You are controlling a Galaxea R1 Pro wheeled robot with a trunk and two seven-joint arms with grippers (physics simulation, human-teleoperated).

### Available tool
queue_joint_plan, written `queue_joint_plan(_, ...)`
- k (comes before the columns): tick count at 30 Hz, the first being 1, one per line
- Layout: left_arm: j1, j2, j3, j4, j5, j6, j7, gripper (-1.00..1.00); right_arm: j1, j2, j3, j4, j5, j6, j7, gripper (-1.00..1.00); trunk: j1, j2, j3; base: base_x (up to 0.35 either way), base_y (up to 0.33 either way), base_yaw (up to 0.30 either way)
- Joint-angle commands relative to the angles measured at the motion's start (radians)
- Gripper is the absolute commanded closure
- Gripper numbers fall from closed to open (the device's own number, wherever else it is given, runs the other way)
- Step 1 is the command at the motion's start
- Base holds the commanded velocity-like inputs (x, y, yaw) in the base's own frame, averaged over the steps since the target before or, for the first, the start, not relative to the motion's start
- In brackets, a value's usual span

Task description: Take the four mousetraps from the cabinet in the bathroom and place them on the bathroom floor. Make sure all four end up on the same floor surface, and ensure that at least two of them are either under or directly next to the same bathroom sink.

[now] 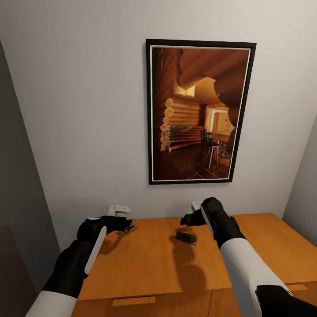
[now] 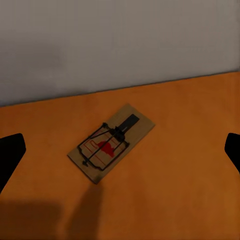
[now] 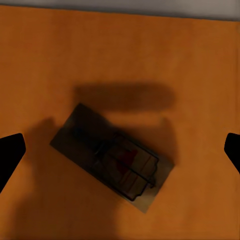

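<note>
Two mousetraps lie flat on the orange-brown cabinet top [image 1: 149, 264], near the wall. The left mousetrap [image 1: 126, 230] sits just in front of my left gripper [image 1: 118, 223]. In the left wrist view this mousetrap [image 2: 111, 143] lies between the widely spread black fingertips [image 2: 10, 155], untouched. My right gripper [image 1: 188, 219] hovers above the second mousetrap [image 1: 186, 237], which lies in its shadow. In the right wrist view that mousetrap [image 3: 114, 157] is below the open fingers [image 3: 10, 152], apart from them. Both grippers are open and hold nothing.
A framed picture of a log cabin interior [image 1: 198, 112] hangs on the white wall above the cabinet. Two small white parts of my grippers show against the wall at the cabinet's back edge. A drawer handle [image 1: 133, 301] shows on the cabinet front. Grey walls close in on both sides.
</note>
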Motion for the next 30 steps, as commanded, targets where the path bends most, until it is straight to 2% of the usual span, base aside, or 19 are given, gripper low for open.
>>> queue_joint_plan(1,-0.001,0.0,0.001,-0.001,0.005,0.005,0.001,-1.0,-0.001,0.0,-0.004,0.001,0.01,0.003,0.009,-1.0,0.0,-0.001,-0.002,0.0,0.0,0.0)
queue_joint_plan(14,-0.001,0.0,0.0,-0.001,0.005,0.005,0.001,-1.0,-0.001,-0.003,-0.004,0.074,0.014,0.003,0.009,-1.0,0.0,-0.001,-0.002,0.0,0.0,0.0)
queue_joint_plan(30,-0.001,0.0,-0.001,-0.001,0.004,0.004,0.001,-1.0,-0.001,-0.004,-0.005,0.082,0.012,0.003,0.011,-1.0,0.0,-0.001,-0.002,0.01,0.0,0.0)
